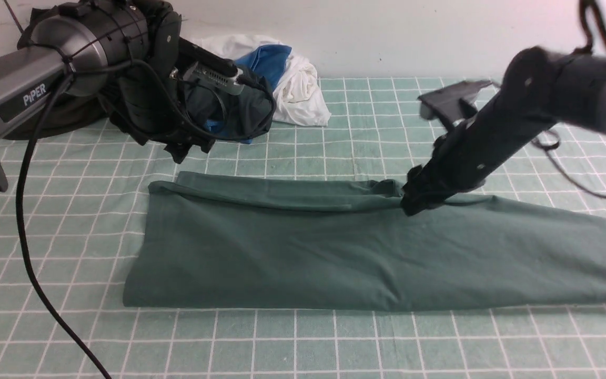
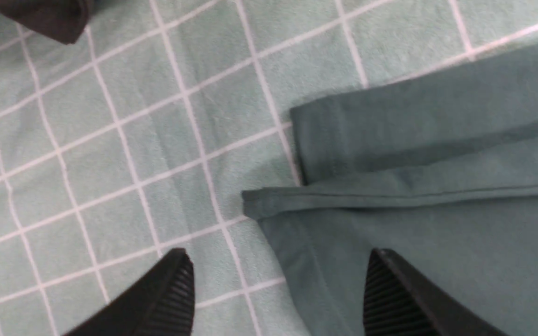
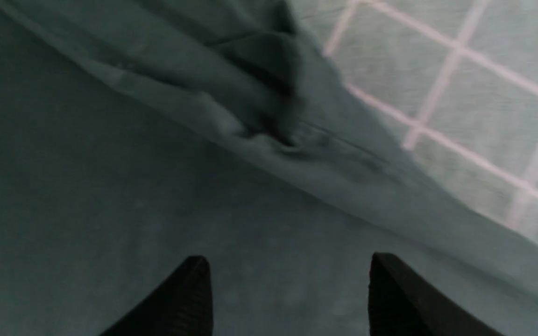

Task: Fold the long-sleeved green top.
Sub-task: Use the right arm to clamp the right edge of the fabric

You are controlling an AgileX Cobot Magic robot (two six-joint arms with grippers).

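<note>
The green long-sleeved top (image 1: 334,252) lies folded into a long band across the checked cloth, with a sleeve folded along its far edge (image 2: 414,135). My left gripper (image 1: 179,152) hangs above the band's far left corner. In the left wrist view it (image 2: 278,254) is open, one finger over the cloth and one over the top (image 2: 437,233), nothing between them. My right gripper (image 1: 413,202) is low over the far edge near a bunched fold (image 3: 269,70). It (image 3: 290,257) is open, and only green fabric (image 3: 87,186) lies flat below it.
A pile of clothes sits at the back: a white garment (image 1: 300,87), a blue one (image 1: 269,60) and a dark teal-grey one (image 1: 240,113). A dark olive-black garment (image 1: 56,123) lies at the back left, also seen as dark cloth (image 2: 49,18). A black cable (image 1: 24,221) hangs at the left.
</note>
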